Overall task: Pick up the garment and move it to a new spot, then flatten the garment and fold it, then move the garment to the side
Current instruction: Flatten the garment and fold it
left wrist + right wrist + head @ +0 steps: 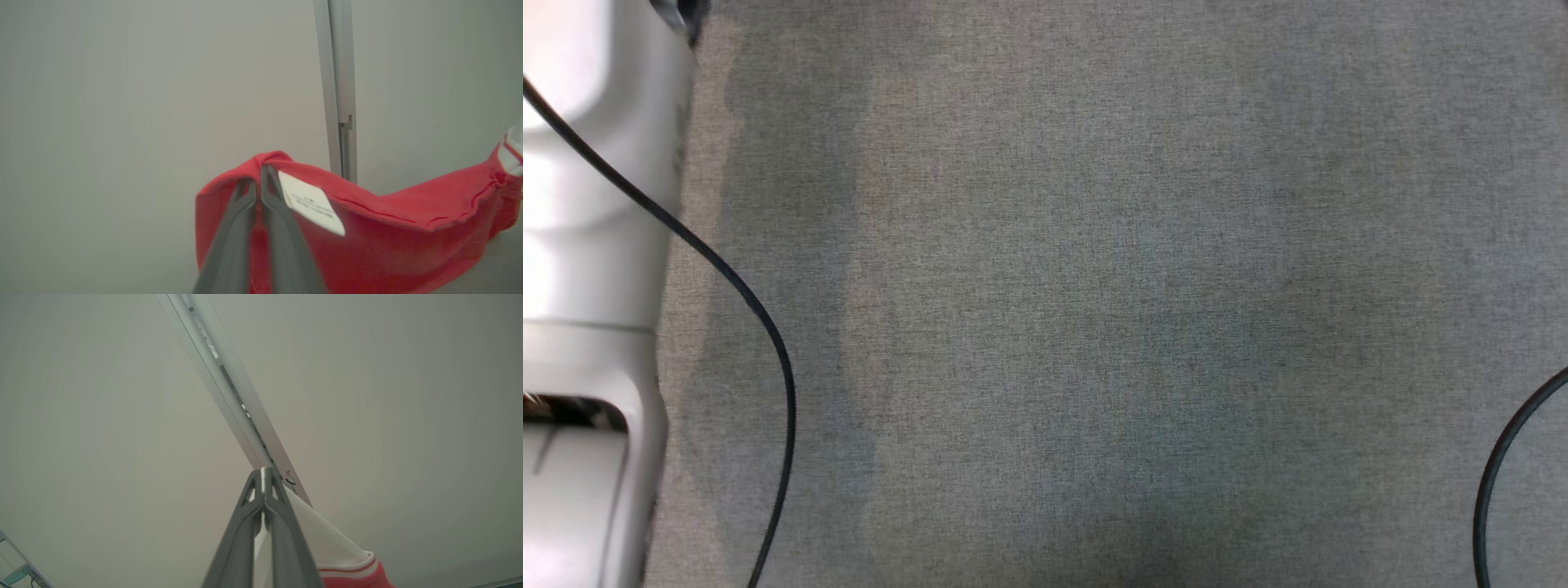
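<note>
The garment is red with white trim and a white label, and it hangs in the air. In the left wrist view my left gripper is shut on the garment's red edge beside the label, and the cloth stretches away to the right. In the right wrist view my right gripper is shut on the garment's white part, which ends in a red-striped band and red cloth at the bottom right. Both grippers point up toward a pale wall.
The grey cloth-covered table spreads across the head view. My pale left arm stands at its left edge, with a black cable curving beside it and another cable at the lower right. A metal rail runs up the wall.
</note>
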